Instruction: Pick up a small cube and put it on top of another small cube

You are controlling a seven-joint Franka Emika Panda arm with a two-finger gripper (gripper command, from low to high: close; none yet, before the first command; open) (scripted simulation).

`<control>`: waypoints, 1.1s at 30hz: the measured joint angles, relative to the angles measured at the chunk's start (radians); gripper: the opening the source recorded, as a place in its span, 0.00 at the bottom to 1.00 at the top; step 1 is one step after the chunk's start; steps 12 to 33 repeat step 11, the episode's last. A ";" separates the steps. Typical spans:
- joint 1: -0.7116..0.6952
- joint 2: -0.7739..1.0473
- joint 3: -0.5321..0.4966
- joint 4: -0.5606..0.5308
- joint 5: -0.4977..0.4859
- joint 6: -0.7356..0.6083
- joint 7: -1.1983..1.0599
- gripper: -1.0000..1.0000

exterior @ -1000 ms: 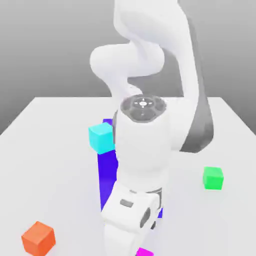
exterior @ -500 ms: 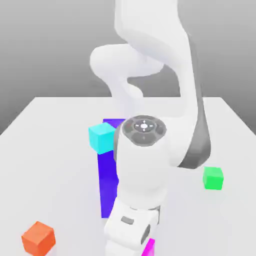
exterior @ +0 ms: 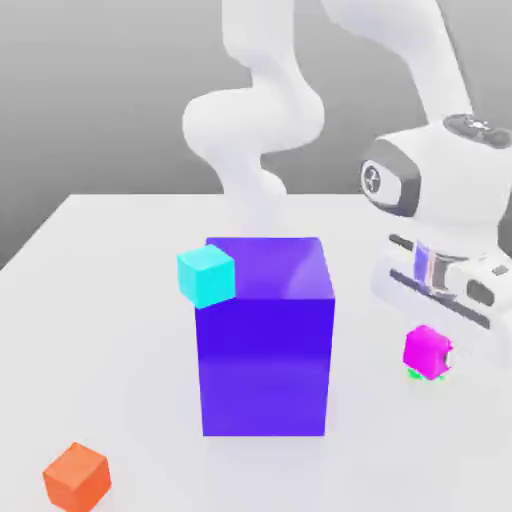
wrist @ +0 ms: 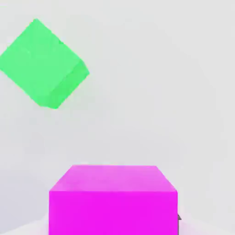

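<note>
- Exterior view: the white arm reaches down at the exterior view's right, and its tool is closed on the magenta cube, holding it above the tabletop.
- A sliver of the green cube peeks out just beneath the magenta cube's lower left edge.
- The big blue-purple block stands at the middle, with the cyan cube at its upper left corner.
- The orange cube sits near the front, at the exterior view's left, well apart from the rest.
- Hand view: the magenta cube sits close under the camera, while the green cube lies on the pale tabletop, apart from it and turned at an angle.
</note>
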 joint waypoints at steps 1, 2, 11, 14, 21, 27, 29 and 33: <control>0.026 -0.028 0.009 -0.030 -0.001 0.005 -0.057 0.00; 0.047 -0.044 0.018 -0.058 -0.004 0.022 -0.112 0.00; 0.083 0.130 0.012 -0.098 -0.099 0.243 -0.146 1.00; 0.083 0.130 0.012 -0.098 -0.099 0.243 -0.146 1.00; 0.083 0.130 0.012 -0.098 -0.099 0.243 -0.146 1.00; 0.083 0.130 0.012 -0.098 -0.099 0.243 -0.146 1.00; 0.083 0.130 0.012 -0.098 -0.099 0.243 -0.146 1.00; 0.083 0.130 0.012 -0.098 -0.099 0.243 -0.146 1.00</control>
